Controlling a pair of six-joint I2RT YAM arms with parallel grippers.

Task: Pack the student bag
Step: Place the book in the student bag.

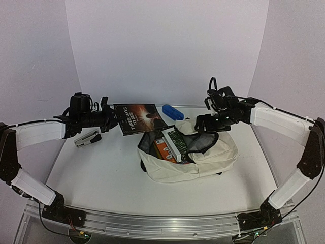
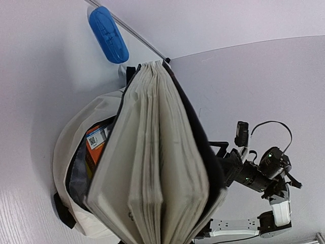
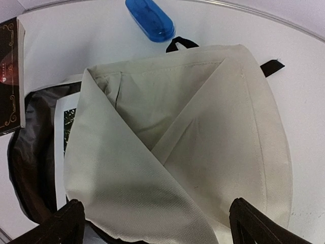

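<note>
The student bag point(image 1: 203, 157) lies on its side on the table point(image 1: 101, 178), right of centre and nearer the right edge than the left. Its long axis runs roughly parallel to the near edge. The unzipped mouth points toward the left edge, tipped a little toward the far edge, and the closed bottom points right. An orange box point(image 1: 165, 150) and a green-and-white book point(image 1: 177, 140) already sit in the opening.

The left gripper point(image 1: 112, 121) is clamped on a dark-covered book point(image 1: 138, 118), holding it above the table just left of the mouth. The right gripper point(image 3: 158, 227) hangs over the bag with its fingers point(image 3: 63, 223) spread wide and nothing between them.

We judge the main risk to be the cream flap point(image 3: 177, 137). It lies folded across much of the mouth with nothing lifting it, so the book could ram the fabric and push the whole bag toward the right edge.

In the left wrist view the pages fan apart, so loose leaves may snag on the zipper line or on the box inside. A blue case point(image 1: 172, 112) lies near the far edge, close enough to be knocked.
</note>
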